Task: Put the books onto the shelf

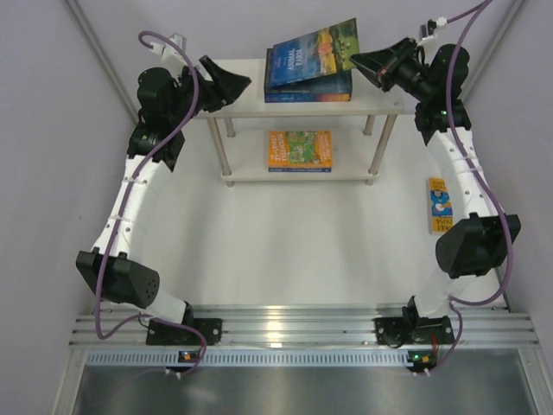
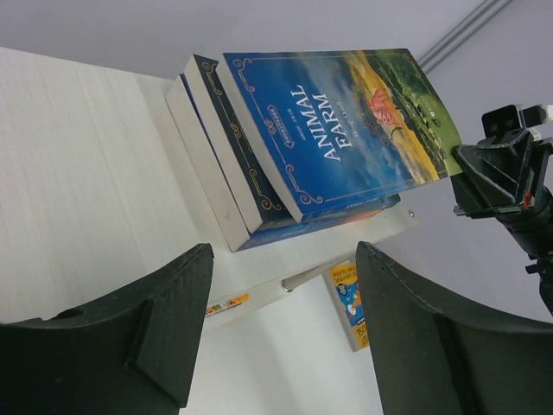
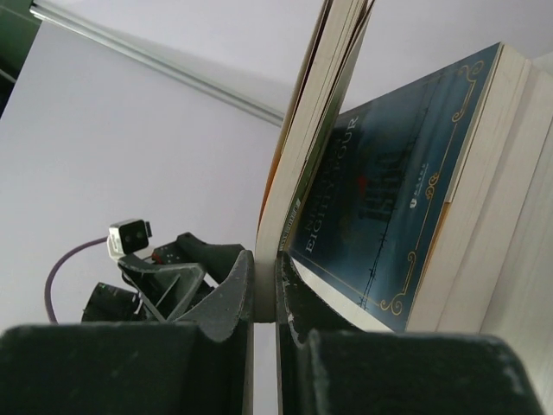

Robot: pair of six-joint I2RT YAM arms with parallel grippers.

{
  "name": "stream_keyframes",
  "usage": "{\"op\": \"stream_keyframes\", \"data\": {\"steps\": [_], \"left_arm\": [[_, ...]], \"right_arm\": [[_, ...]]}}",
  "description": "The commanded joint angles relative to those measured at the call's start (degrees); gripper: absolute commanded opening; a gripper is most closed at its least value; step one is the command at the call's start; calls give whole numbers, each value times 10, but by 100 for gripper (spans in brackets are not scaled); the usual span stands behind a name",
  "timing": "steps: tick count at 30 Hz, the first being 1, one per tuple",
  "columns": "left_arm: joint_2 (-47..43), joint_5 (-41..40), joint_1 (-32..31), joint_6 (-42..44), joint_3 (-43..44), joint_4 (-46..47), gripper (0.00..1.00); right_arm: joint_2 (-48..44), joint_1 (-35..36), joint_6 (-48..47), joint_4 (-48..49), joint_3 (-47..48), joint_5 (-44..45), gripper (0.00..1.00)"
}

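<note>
While the right end effector (image 1: pixel 361 60) pinches Animal Farm (image 1: pixel 313 50) by its right edge, the book hangs tilted over the blue stack (image 1: pixel 309 92) on the shelf (image 1: pixel 384 104) top, upper centre.
Left end effector (image 1: pixel 233 84) gapes wide and empty at the board's left end, probably to steady things. Bare board lies left of the stack. Green-orange book (image 1: pixel 300 149) is on the lower tier, and a yellow book (image 1: pixel 440 206) is on the desk (image 1: pixel 285 251), right edge.

Two white arms (image 1: pixel 138 186), chunky black joints (image 1: pixel 121 278), black wedge-shaped hands (image 1: pixel 232 83), purple cables (image 1: pixel 102 303) trailing off both wrists, lol
</note>
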Motion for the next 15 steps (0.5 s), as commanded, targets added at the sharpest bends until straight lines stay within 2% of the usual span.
{"op": "stream_keyframes", "data": {"steps": [1,15], "left_arm": [[5,19,3,-8,5,63,72],[53,45,3,-21,0,104,72]], "right_arm": [[-12,13,-9,67,8,-25,0],[2,19,-14,69,-14,13,0]]}}
